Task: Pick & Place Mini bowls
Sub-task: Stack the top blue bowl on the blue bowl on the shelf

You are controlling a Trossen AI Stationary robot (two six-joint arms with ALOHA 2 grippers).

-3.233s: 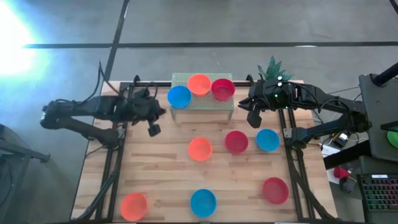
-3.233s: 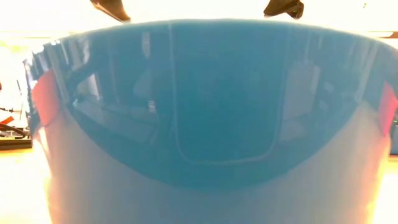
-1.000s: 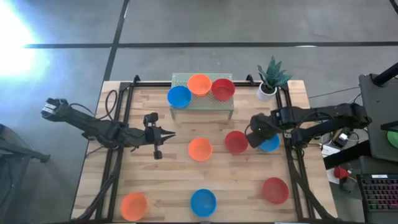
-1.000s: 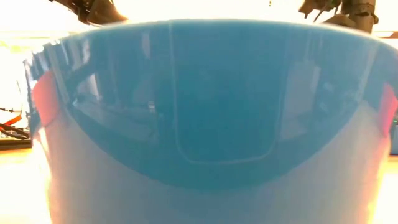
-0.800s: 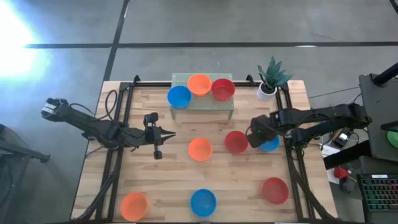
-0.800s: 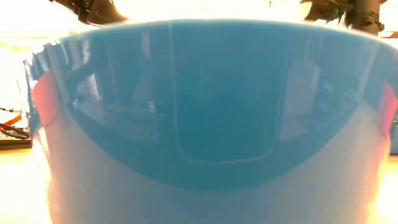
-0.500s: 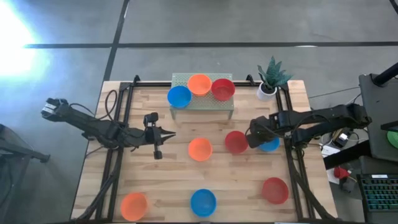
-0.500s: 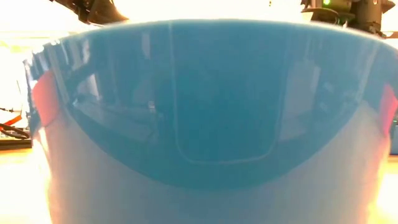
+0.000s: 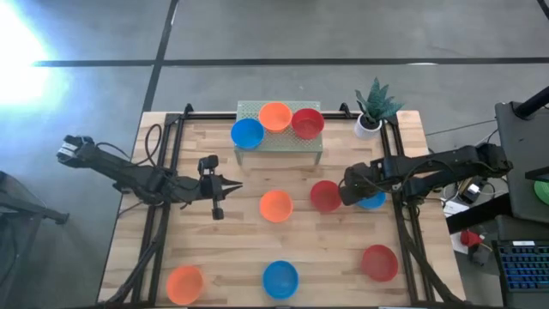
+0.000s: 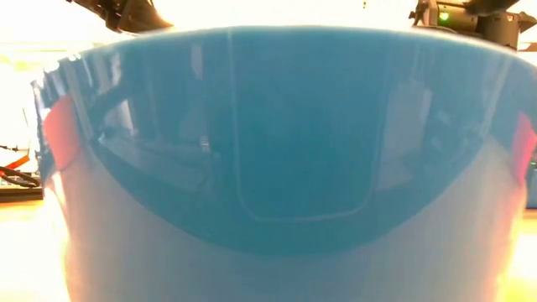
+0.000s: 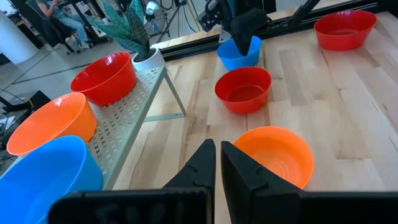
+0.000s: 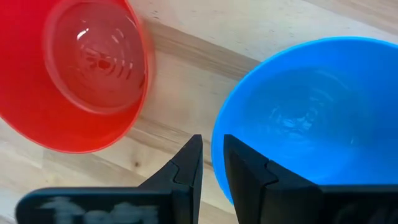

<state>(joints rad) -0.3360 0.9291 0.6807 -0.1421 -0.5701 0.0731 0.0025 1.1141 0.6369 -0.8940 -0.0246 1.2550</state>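
Observation:
Three mini bowls, blue (image 9: 247,133), orange (image 9: 275,116) and red (image 9: 307,122), sit on a perforated rack (image 9: 283,148) at the far edge. Orange (image 9: 275,205), red (image 9: 325,196) and blue (image 9: 374,201) bowls stand on the table's middle. My right gripper (image 12: 211,142) points down over that blue bowl (image 12: 305,118). Its fingers are narrowly open astride the bowl's rim on the side toward the red bowl (image 12: 81,68). My left gripper (image 11: 218,146) is shut and holds nothing. It hovers left of the orange bowl (image 11: 277,155). My right gripper comes from above at the blue bowl's rim (image 12: 216,163), on the side facing the red bowl. One finger stands inside the bowl and one outside. Whether the fingers touch the rim, I cannot tell. The bowl rests upright on the table.
Red (image 9: 378,262), blue (image 9: 280,278) and orange (image 9: 184,281) bowls stand along the near edge; the blue one (image 10: 268,126) fills the low view. A potted plant (image 9: 374,101) stands at the far right corner. Black frame rails (image 9: 159,215) run along both table sides.
My right gripper has sunk toward the blue bowl in the middle right and turned a lot. The gap between its fingers looks the same. No bowl has moved.

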